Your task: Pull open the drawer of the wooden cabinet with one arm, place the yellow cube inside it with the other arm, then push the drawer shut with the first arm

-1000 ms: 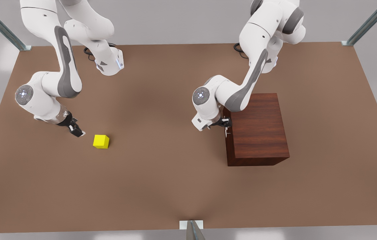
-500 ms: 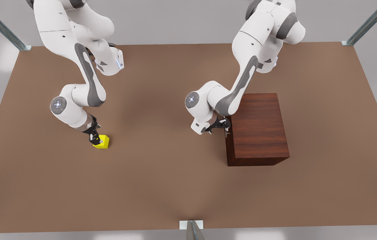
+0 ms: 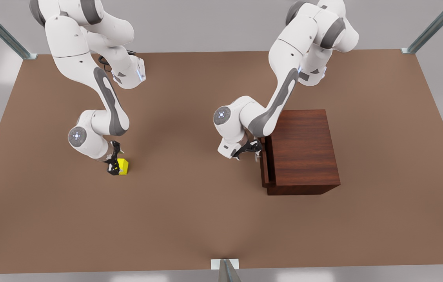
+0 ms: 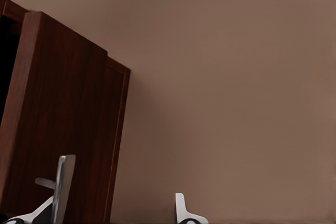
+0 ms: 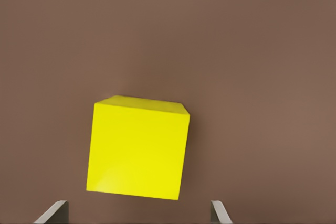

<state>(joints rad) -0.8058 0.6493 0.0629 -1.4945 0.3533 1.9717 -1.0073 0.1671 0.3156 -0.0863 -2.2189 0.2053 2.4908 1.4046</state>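
Observation:
The wooden cabinet stands on the front view's right, and its drawer sticks out a little toward the front view's left. My left gripper is at the drawer's silver handle. Its fingers are apart, and the handle bar lies against one fingertip side's opposite finger. In the left wrist view the drawer front is close ahead. The yellow cube rests on the table at the front view's left. My right gripper is low at the cube, open, with one finger on each side of it.
The brown table stretches wide between the cube and the cabinet and along the near edge. Both arm bases stand at the far edge. Metal frame posts mark the table's corners and its near middle.
My right gripper swung toward the front view's right and came down around the cube. My left gripper drew back to the front view's left, and the drawer slid out a little.

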